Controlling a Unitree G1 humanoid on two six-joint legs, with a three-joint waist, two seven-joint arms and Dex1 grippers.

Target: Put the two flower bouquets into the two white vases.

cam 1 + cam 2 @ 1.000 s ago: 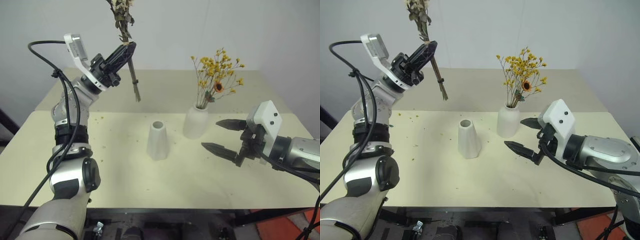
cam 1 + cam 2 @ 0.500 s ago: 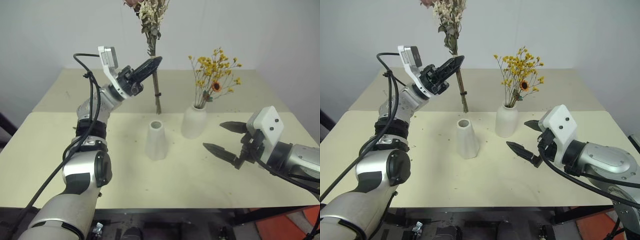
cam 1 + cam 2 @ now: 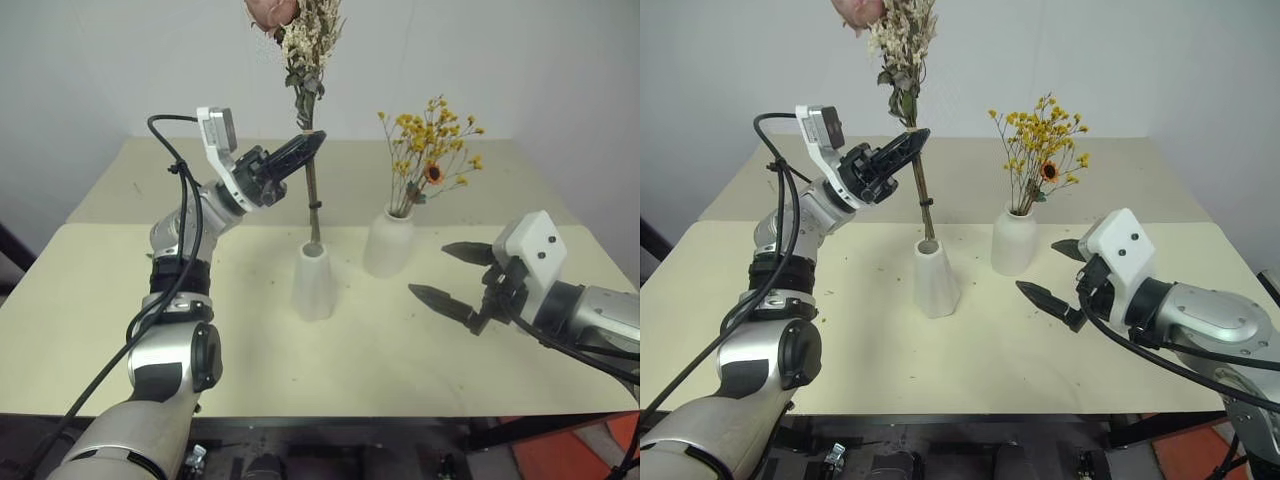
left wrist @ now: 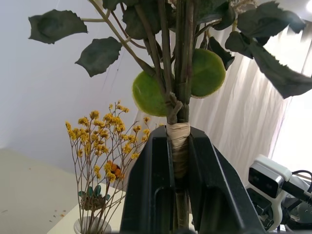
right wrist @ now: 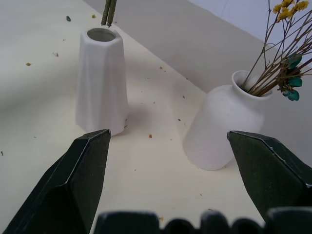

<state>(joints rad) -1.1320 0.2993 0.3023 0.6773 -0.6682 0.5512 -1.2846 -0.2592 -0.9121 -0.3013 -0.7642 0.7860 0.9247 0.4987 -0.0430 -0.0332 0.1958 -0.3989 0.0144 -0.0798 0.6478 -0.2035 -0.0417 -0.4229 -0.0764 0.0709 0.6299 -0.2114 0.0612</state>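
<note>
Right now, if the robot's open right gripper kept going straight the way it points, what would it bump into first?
Probably the rounder matte white ceramic vase or the tall tapered white cone vase: the open right gripper aims between them, so it might slip through; depth is unclear.

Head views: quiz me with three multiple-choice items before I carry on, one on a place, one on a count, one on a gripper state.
1. Where are the rose bouquet's stem tips?
A. Just above the cone vase's mouth
B. Lying on the table
C. Inside the round vase

2. How many vases already hold flowers?
A. None
B. One
C. Two

3. What state is the right gripper in?
A. Shut on a vase
B. Shut on stems
C. Open, holding nothing

Answers:
1 A: the left gripper holds the rose bouquet upright, tips at the cone vase rim.
2 B: only the round vase holds the yellow bouquet.
3 C: the right gripper has its fingers spread apart over the table.
</note>
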